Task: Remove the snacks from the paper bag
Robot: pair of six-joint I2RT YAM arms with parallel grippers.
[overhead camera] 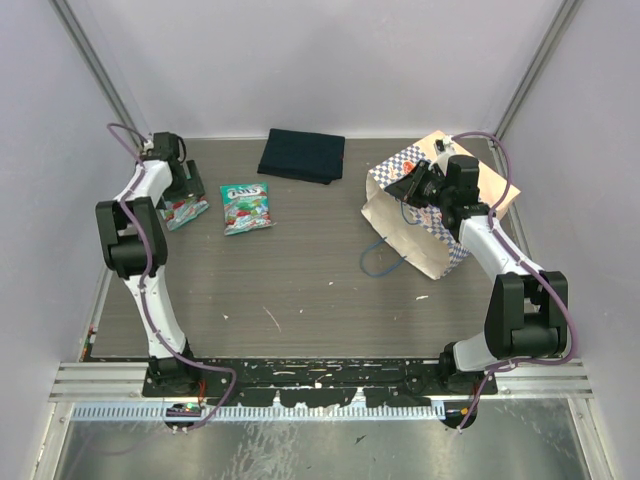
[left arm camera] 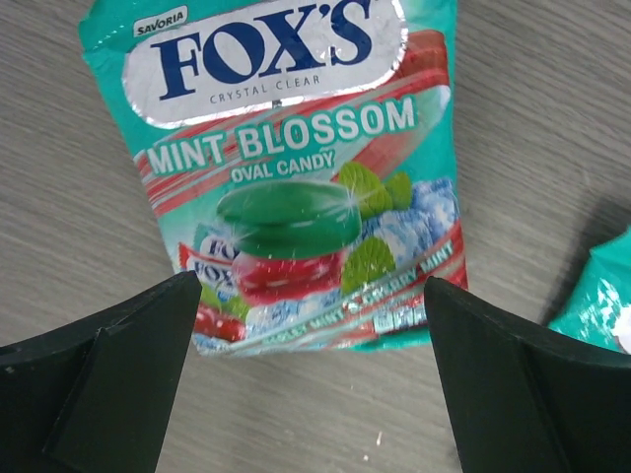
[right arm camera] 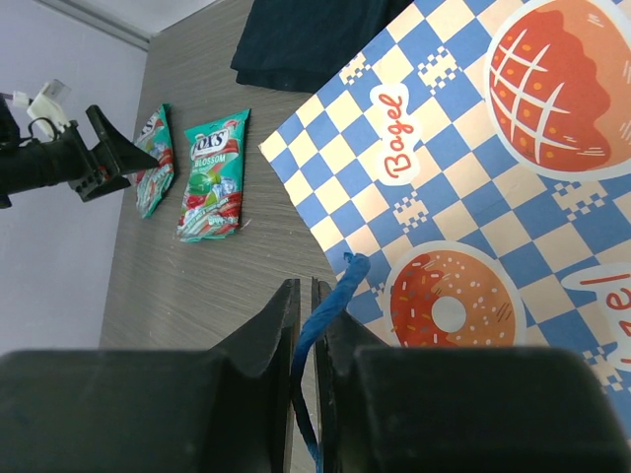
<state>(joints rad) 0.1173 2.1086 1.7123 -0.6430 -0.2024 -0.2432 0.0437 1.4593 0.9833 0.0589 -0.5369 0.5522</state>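
Left tool [left arm camera: 314, 286]: jaws fully apart, hanging low over a teal mint-candy pouch [left arm camera: 296, 168] that lies flat on the worktop [overhead camera: 300, 290]. The pouch's lower edge shows between the two fingers and neither finger touches it.

A second teal pouch [overhead camera: 246, 208] lies flat just beside the first, toward the worktop's middle. Both pouches are outside the paper bag [overhead camera: 425, 235], on the left rear part of the worktop and well apart from the bag.

Right tool [right arm camera: 306, 286]: jaws brought nearly together, clamped on the bag's blue cord handle [right arm camera: 330, 301], which runs between the fingers up to the bag's edge.

The paper bag sits on the right side of the worktop. Its blue-and-white checkered face, printed with bagel and doughnut pictures, is toward the right wrist camera. Another blue cord loop [overhead camera: 383, 262] lies on the worktop at the bag's near side. Whether any pouches are inside the bag cannot be seen.

A folded navy cloth [overhead camera: 301, 155] lies at the rear centre, between the pouches and the bag and touching neither.
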